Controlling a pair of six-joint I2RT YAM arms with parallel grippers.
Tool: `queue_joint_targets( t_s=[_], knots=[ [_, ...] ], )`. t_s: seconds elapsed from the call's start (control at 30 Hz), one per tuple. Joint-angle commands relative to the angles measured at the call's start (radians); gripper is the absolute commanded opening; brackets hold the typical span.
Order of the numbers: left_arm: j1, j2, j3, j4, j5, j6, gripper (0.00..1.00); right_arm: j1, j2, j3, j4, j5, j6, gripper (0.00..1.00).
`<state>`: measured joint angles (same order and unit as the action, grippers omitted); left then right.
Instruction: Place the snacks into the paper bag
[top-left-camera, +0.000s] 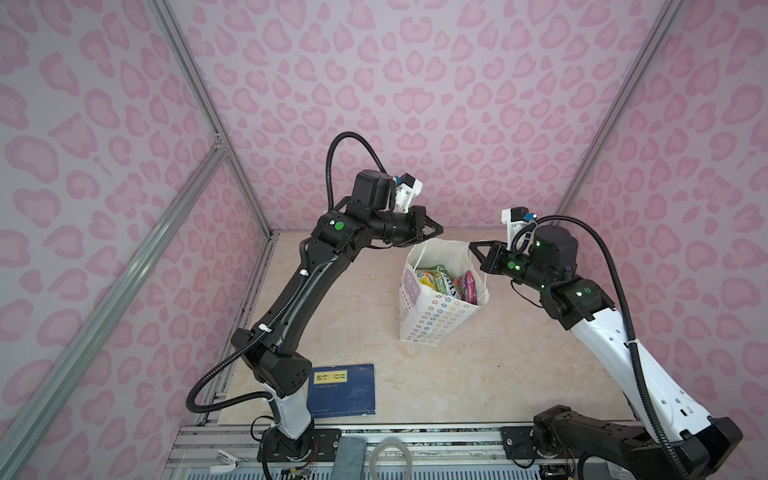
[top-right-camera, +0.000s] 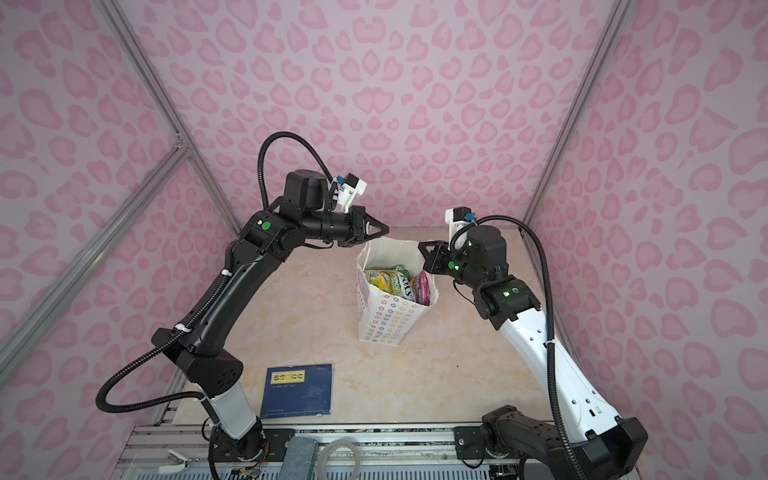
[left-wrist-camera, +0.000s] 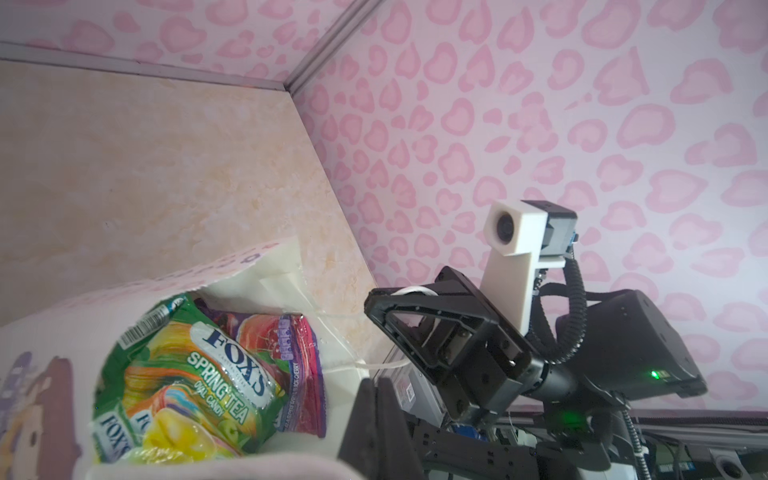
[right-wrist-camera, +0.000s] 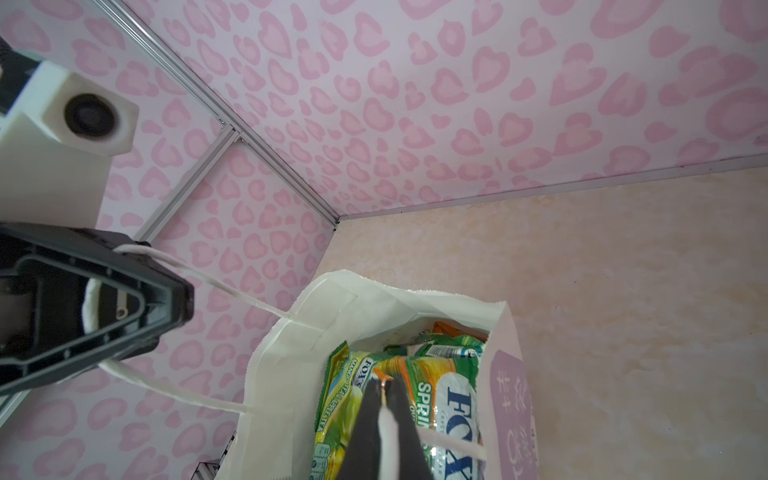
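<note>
The white paper bag (top-left-camera: 432, 320) (top-right-camera: 386, 320) with flower rows stands open on the marble-look table, toward the back. Several snacks (top-left-camera: 440, 282) (top-right-camera: 390, 280) lie inside it: green-yellow FOX'S packets (left-wrist-camera: 199, 374) (right-wrist-camera: 436, 382) and a purple one (left-wrist-camera: 299, 353). My left gripper (top-left-camera: 438, 229) (left-wrist-camera: 374, 380) hangs over the bag's far-left rim, shut on a white cord handle (right-wrist-camera: 249, 299). My right gripper (top-left-camera: 473, 246) (right-wrist-camera: 382, 380) is at the right rim, shut on the other cord handle (right-wrist-camera: 453, 442). Both cords run taut from bag to jaws.
A flat dark-blue book (top-left-camera: 343, 388) (top-right-camera: 297, 390) with a yellow label lies near the left arm's base. On the front metal rail sit a tape ring (top-left-camera: 392, 455) and a grey cloth (top-left-camera: 349, 457). Pink patterned walls close in on three sides.
</note>
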<state>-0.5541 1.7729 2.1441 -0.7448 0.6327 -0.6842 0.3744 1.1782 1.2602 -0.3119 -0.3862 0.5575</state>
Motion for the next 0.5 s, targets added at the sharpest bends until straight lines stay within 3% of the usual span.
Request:
queue_joint_targets(
  t_s=[0.0, 0.47],
  knots=[
    [0.069, -0.075, -0.096, 0.126, 0.030, 0.002, 0.04, 0.026, 0.006, 0.007, 0.120, 0.019, -0.005, 0.00],
    [0.148, -0.148, -0.216, 0.157, 0.084, 0.006, 0.04, 0.107, 0.091, 0.144, 0.139, 0.017, 0.001, 0.00]
  ],
)
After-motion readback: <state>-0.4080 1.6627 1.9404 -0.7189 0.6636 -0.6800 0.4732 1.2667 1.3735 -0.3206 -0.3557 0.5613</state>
